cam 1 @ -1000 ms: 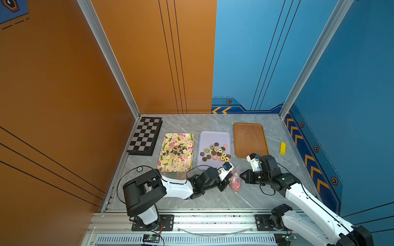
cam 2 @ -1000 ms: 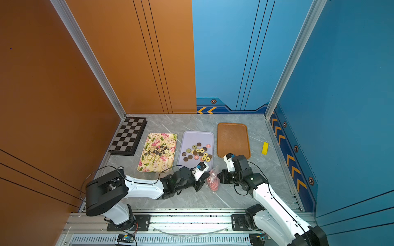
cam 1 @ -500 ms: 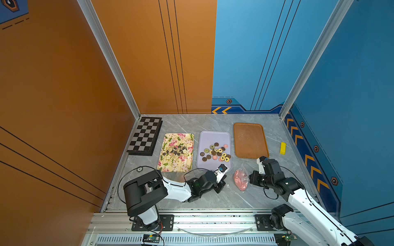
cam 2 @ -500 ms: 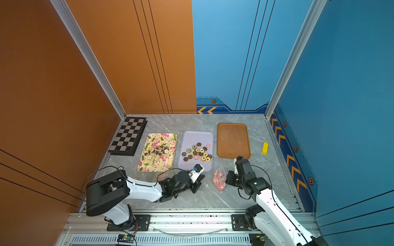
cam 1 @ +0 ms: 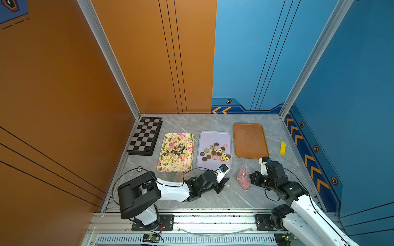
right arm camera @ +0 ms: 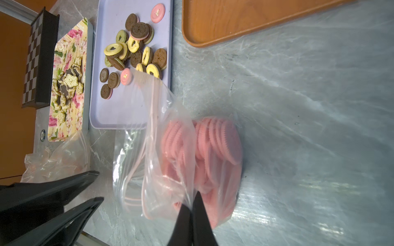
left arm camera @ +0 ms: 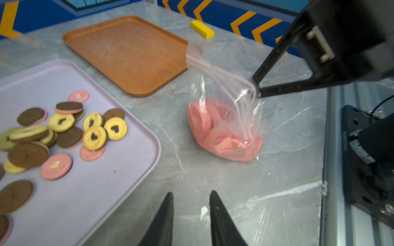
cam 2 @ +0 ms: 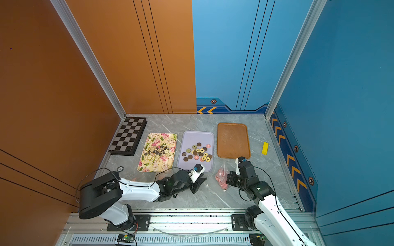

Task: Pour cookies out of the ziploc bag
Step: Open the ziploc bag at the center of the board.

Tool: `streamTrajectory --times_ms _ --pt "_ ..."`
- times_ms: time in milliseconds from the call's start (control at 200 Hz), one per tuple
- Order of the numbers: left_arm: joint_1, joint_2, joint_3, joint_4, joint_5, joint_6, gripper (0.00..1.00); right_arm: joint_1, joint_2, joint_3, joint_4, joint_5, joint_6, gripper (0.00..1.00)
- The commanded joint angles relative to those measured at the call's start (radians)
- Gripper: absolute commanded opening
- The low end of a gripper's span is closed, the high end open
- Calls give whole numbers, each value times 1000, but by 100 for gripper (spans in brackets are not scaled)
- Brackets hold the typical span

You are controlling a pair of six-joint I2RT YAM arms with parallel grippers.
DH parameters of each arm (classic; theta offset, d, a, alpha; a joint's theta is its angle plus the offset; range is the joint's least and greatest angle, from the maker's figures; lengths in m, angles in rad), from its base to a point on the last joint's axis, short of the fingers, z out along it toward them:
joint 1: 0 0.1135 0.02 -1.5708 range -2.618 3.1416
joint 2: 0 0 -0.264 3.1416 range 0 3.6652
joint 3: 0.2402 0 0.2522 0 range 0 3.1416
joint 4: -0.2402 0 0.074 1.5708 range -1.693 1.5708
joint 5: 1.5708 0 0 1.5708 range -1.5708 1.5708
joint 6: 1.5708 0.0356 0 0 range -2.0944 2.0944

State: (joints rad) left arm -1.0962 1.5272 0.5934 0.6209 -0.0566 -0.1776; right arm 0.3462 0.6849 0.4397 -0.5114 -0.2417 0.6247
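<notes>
Status, R gripper [right arm camera: 193,197]: jaws closed tight on a fold of clear plastic near the top of the ziploc bag [right arm camera: 181,159]. No gap shows between the tips. The bag hangs from this pinch, and its bottom sits on or just above the grey tabletop [cam 1: 213,198]; blur prevents a firm call.

Contents: pink discs [right arm camera: 213,144], stacked on edge, fill the lower part of the bag directly ahead of the R gripper tips. Pink zip strip runs away from the pinch point toward the lilac tray [right arm camera: 132,110]. Strips look parted, but the image is soft there.

Status, L gripper [left arm camera: 190,193]: jaws at a narrow gap, nothing between them, tips low over the tabletop. The bag lies ahead of its tips, apart, no contact. In both top views the bag [cam 1: 243,177] sits between the L gripper [cam 1: 223,184] and the R gripper [cam 1: 251,179].

Other items, ref. L gripper:
- Lilac tray close beside it, w/ round cookies [left arm camera: 64,136]: brown, yellow-ringed, pink.
- Floral tray [cam 1: 185,164] farther off, w/ star cookies [cam 1: 174,150].
- Brown tray [left arm camera: 128,53] beyond the bag, bare.
- Yellow block [left arm camera: 202,29] past the brown tray.

Chessboard [cam 1: 146,136] is farthest from the R gripper. A crumpled clear bag [right arm camera: 57,157] lies beside the L gripper.
</notes>
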Motion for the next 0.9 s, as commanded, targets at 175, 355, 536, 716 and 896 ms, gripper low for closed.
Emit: streamTrajectory --times_ms 175,355,536,716,896 --pt "91 35 310 -420 228 -228 44 0 -10 -7 114 -100 -40 0" --pt "59 110 430 -614 152 -281 43 5 2 -6 117 -105 -50 0" --pt "55 179 540 -771 129 -299 42 5 5 0 116 -105 -61 0" --pt "52 201 562 -754 145 -290 41 7 19 2 119 -114 -68 0" --pt "46 214 592 -762 154 -291 41 8 21 3 117 -115 -71 0"
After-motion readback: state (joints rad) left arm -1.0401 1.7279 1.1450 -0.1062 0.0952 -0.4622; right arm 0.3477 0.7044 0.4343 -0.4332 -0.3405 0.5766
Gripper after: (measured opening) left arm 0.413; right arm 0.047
